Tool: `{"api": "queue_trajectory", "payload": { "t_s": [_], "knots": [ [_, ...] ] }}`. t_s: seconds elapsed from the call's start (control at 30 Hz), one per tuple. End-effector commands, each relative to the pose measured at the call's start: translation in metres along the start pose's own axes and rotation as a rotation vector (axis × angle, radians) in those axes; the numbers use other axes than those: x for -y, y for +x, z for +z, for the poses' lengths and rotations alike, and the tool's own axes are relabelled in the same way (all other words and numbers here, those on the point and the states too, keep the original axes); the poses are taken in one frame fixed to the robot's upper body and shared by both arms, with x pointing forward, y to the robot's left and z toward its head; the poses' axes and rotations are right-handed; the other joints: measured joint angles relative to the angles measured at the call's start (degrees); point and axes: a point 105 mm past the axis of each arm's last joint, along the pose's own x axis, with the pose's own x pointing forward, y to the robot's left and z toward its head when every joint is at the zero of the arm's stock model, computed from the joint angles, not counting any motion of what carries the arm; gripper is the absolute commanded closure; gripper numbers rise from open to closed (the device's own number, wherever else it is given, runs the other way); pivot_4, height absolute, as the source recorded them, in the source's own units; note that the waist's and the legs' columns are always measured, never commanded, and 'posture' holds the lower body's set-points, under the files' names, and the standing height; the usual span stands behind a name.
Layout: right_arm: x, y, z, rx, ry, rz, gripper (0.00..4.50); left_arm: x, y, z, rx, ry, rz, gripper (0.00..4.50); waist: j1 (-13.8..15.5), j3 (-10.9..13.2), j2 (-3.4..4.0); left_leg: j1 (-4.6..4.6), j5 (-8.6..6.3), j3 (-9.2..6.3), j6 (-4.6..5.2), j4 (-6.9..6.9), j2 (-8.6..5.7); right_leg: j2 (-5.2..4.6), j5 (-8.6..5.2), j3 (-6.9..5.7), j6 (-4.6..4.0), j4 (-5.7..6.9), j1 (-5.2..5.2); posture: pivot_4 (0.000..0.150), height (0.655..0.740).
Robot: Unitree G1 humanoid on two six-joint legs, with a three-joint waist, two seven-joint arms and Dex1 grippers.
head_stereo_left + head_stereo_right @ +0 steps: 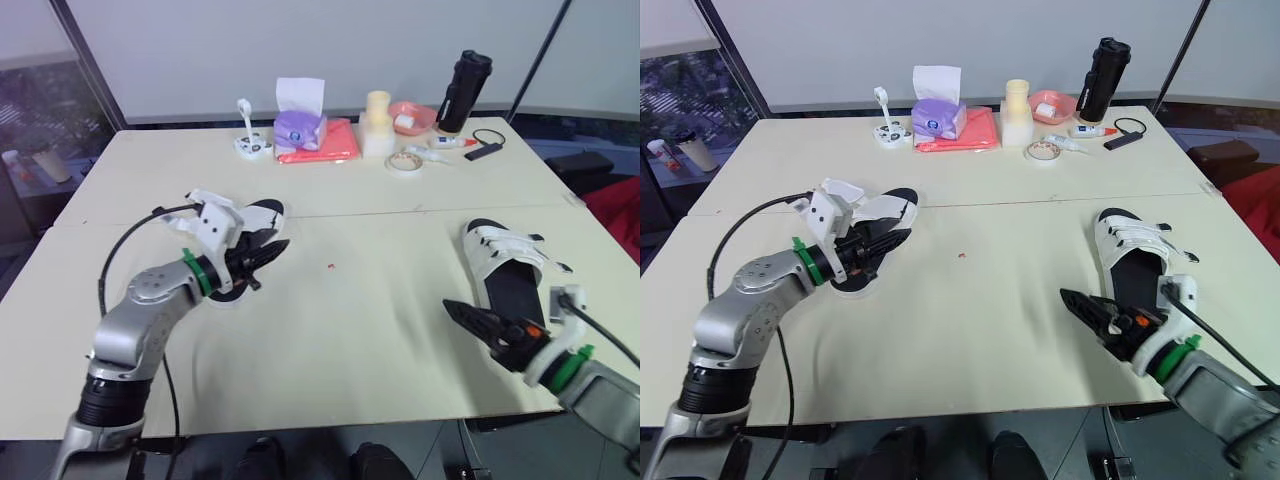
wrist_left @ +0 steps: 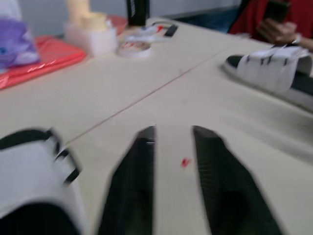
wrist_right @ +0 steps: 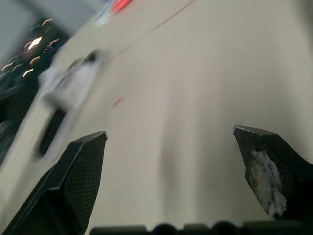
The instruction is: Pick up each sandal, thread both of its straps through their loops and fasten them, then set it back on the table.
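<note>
1. Jaws of the left gripper (image 2: pixel 173 131) stand partly apart and hold nothing. Bare tabletop shows between its two black, finely ribbed fingers.
2. The right gripper (image 3: pixel 169 132) is spread wide and is also empty, low over the table.
3. Two sandals lie flat and well apart on the smooth cream table (image 1: pixel 360 330). Each has a black footbed, a white sole and broad white straps with small dark loops.
4. The left sandal (image 1: pixel 262 214) is on the robot's left. The left gripper sits low over it, with the strapped part just beside the fingers, not between them.
5. The right sandal (image 1: pixel 500 262) lies just beyond the right gripper, apart from it. Its two straps cross the footbed, with their ends poking out sideways. Whether either sandal's straps are threaded cannot be told.
6. The step in hand looks like the reach to pick up a sandal, as neither is lifted yet. The left one seems the likelier first target.
7. Next, one gripper should close on a firm sole edge and lift, freeing the other to pinch a strap end.
8. The straps look soft and floppy and the loops narrow, so threading will need a fine, steady grip.
</note>
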Motion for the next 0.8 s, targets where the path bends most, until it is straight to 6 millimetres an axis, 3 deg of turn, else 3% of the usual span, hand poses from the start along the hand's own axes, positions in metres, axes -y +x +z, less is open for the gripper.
{"api": "queue_trajectory", "payload": {
  "t_s": [0.03, 0.1, 0.23, 0.37, 0.57, 0.8],
  "knots": [
    [-0.046, 0.010, 0.013, -0.017, -0.128, 0.236, 0.00, -0.020, -0.012, 0.021, 0.009, 0.162, 0.097, 1.05, -0.2, 0.0, -0.14, 0.10, 0.00, -0.01, 0.00, -0.01, 0.01, 0.03, 0.00, -0.01, 0.00, -0.01, 0.09, 0.150, 0.7400],
    [-0.068, 0.028, 0.018, -0.023, -0.211, 0.326, 0.00, -0.026, -0.014, 0.022, -0.037, 0.293, 0.102, 0.09, -0.3, 0.1, -0.20, 0.16, 0.00, -0.01, 0.00, -0.02, 0.04, 0.09, 0.02, 0.00, -0.04, -0.01, 0.10, 0.150, 0.7400],
    [-0.095, 0.070, 0.031, 0.024, -0.365, 0.390, 0.00, -0.044, -0.008, 0.011, -0.183, 0.673, 0.139, 0.04, 0.2, 0.1, -0.23, 0.14, 0.00, -0.04, -0.01, -0.05, 0.01, 0.07, 0.03, -0.02, -0.06, -0.03, 0.08, 0.150, 0.7400],
    [-0.106, 0.093, 0.032, 0.046, -0.458, 0.408, 0.00, -0.059, -0.001, -0.004, -0.270, 0.918, 0.137, 0.04, 1.6, 0.1, -0.27, -0.13, -0.01, -0.07, 0.01, -0.10, -0.05, -0.07, 0.02, -0.07, -0.04, -0.22, -0.08, 0.150, 0.7400],
    [-0.099, 0.102, 0.018, 0.017, -0.506, 0.399, 0.00, -0.074, 0.015, -0.013, -0.270, 1.118, 0.141, 0.04, 2.1, 0.1, -0.28, -1.01, -0.01, -0.18, 0.03, 0.30, -0.03, -0.05, 0.03, -0.22, -0.04, 0.03, -0.86, 0.150, 0.7400],
    [-0.093, 0.106, 0.018, 0.049, -0.507, 0.364, 0.00, -0.084, 0.039, -0.029, -0.303, 1.187, 0.138, 0.04, 1.7, 0.1, -0.29, -0.91, -0.03, -0.18, 0.06, 0.68, -0.07, -0.02, 0.04, -0.22, -0.02, 0.37, -0.75, 0.150, 0.7400]
  ]
}}
